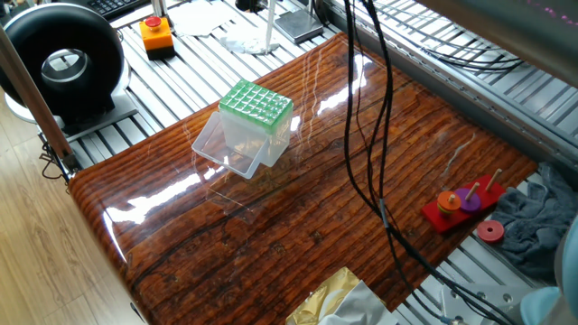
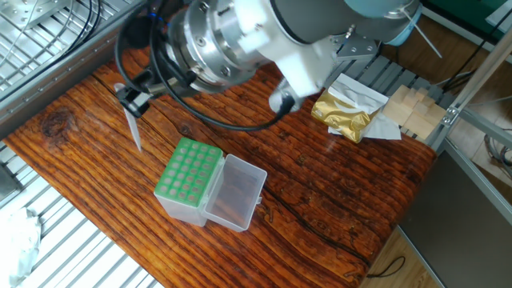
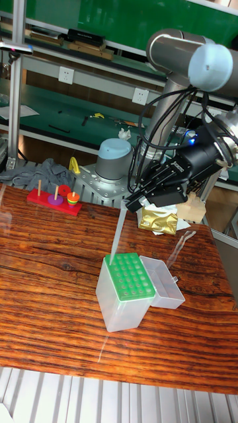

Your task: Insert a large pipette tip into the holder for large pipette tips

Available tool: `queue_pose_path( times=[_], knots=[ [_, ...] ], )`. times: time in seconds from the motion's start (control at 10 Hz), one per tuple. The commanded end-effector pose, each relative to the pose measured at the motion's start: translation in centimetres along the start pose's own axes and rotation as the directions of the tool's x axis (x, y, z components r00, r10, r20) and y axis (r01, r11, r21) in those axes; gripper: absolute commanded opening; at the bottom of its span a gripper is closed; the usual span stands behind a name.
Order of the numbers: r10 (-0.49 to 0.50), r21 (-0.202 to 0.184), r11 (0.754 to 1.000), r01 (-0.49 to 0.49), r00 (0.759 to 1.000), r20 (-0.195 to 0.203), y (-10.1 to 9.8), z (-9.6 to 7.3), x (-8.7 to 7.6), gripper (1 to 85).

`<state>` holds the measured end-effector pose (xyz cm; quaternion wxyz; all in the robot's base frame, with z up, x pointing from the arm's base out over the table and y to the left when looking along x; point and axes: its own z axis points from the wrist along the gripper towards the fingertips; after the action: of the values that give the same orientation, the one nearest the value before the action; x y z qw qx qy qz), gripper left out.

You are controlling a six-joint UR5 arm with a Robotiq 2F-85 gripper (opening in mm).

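The fingers (image 2: pixel 132 99) are clamped on the wide end of the large pipette tip (image 2: pixel 134 130), which hangs point-down and a little tilted, above the table (image 2: pixel 336 200) just beside the holder (image 2: pixel 188 180), lid open. I'd square the tip upright first, bring its point over one hole in the green rack (image 3: pixel 133 277), then lower it slowly and straight

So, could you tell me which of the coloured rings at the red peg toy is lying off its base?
The red ring: it lies flat beside the red peg base, while the orange ring and purple ring sit on pegs.
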<state>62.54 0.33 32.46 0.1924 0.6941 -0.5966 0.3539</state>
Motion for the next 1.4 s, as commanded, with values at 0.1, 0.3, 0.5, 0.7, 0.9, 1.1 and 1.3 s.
queue_pose_path(
  times=[0.1,0.3,0.5,0.7,0.9,1.1,1.3],
  knots=[
    [0.047,-0.033,0.998,-0.046,0.999,0.002,0.8,-0.6,-1.8,1.0],
    [0.081,-0.044,0.996,-0.081,0.997,0.010,1.1,-0.9,-3.1,1.0],
    [0.091,-0.049,0.995,-0.091,0.996,0.013,1.0,-0.9,-3.7,1.0],
    [0.099,-0.038,0.994,-0.100,0.995,-0.015,0.8,-0.6,-3.3,1.0],
    [0.096,-0.045,0.994,-0.097,0.995,-0.021,1.1,-0.6,-3.3,1.0],
    [0.106,-0.025,0.994,-0.106,0.994,-0.018,0.6,-0.3,-4.1,1.0],
    [0.121,-0.052,0.991,-0.121,0.993,-0.004,1.2,-0.6,-5.3,1.0]
  ],
)
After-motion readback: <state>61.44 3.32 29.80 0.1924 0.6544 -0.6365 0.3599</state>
